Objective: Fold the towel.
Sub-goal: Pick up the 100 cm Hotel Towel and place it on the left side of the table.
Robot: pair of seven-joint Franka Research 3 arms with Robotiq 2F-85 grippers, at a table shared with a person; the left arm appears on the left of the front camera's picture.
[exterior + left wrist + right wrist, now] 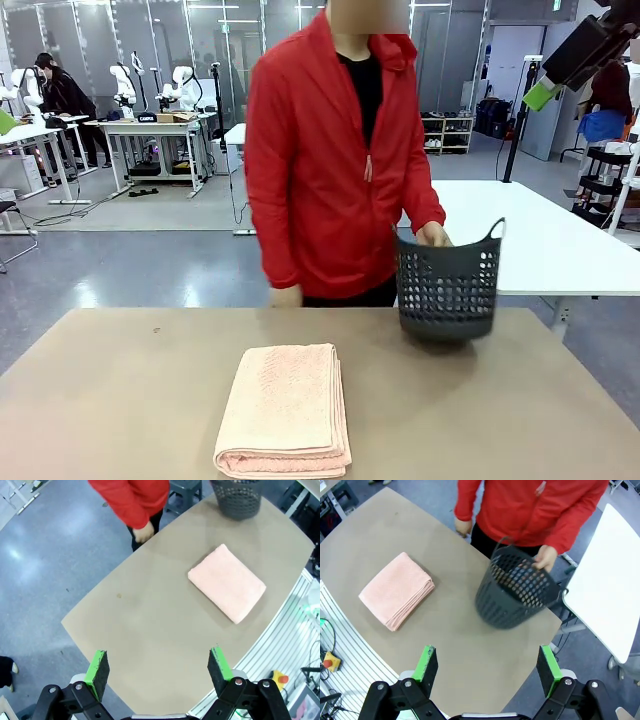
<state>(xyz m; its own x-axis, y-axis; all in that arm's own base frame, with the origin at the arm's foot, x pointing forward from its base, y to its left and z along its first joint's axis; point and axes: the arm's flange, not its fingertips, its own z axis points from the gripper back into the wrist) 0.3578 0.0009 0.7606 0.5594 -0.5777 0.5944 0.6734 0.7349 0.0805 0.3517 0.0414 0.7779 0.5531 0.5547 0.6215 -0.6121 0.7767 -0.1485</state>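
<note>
Towel: you had the salmon-pink towel [284,408] lying flat on the tan table [120,400], already folded into a thick stack of layers, near the robot's edge and well apart from the basket.
Basket: the dark perforated basket [448,285] was being held up over the far edge of the table, beyond the towel and to its right; the person's hand [433,235] gripped its rim.
Left gripper: your left gripper [157,667] hung high above the table with its jaws wide and nothing between them.
Right gripper: your right gripper [487,665] also hung high, jaws spread wide and empty, looking down on the basket and the towel.
Risk, stack: by my reading, a pinch on only the top layers would have peeled the stack open and undone the fold.
Risk, basket: a reach from the right could have clipped the basket or the person's hand on it, as both sat close to that arm's path.
Risk, edge: dragging the towel toward you could have pulled it off the near edge.
Writing: you had no readable brand, label or print on the towel, basket or table.
</note>
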